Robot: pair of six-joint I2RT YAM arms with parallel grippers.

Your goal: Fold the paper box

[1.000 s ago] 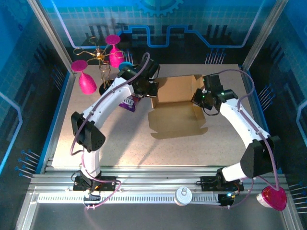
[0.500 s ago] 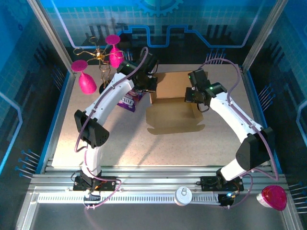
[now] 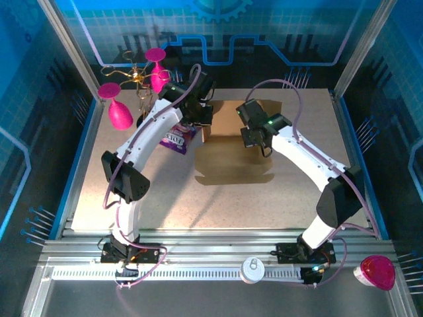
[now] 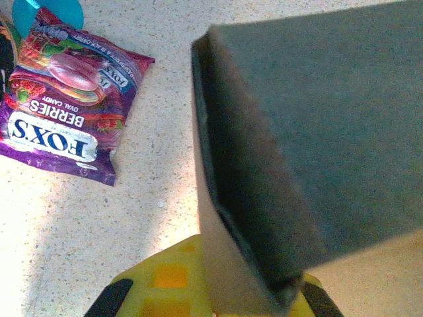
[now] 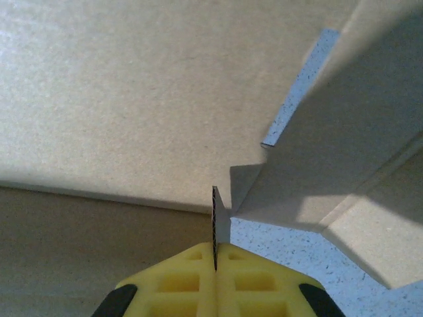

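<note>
The paper box [image 3: 231,162] is a brown cardboard sheet, partly folded, in the middle of the table. My left gripper [image 3: 203,122] is at its back left corner, and in the left wrist view this gripper [image 4: 241,290] is shut on an upright wall of the paper box [image 4: 225,218], with a dark panel leaning over it. My right gripper [image 3: 254,135] hangs over the box's back middle. In the right wrist view its yellow fingers [image 5: 172,284] are shut on a thin cardboard edge of the paper box [image 5: 132,86], and the gripper [image 5: 216,247] holds that flap on edge.
A purple snack packet [image 3: 177,140] [image 4: 66,92] lies just left of the box, a blue disc [image 4: 56,10] behind it. Pink glasses [image 3: 119,111] and a gold wire stand [image 3: 135,76] are at the back left. A round tin [image 3: 252,267] and another pink glass [image 3: 377,272] sit by the front rail.
My right gripper has swung left with the cardboard edge in it. The box has shifted left. The left gripper has edged back with the wall.
</note>
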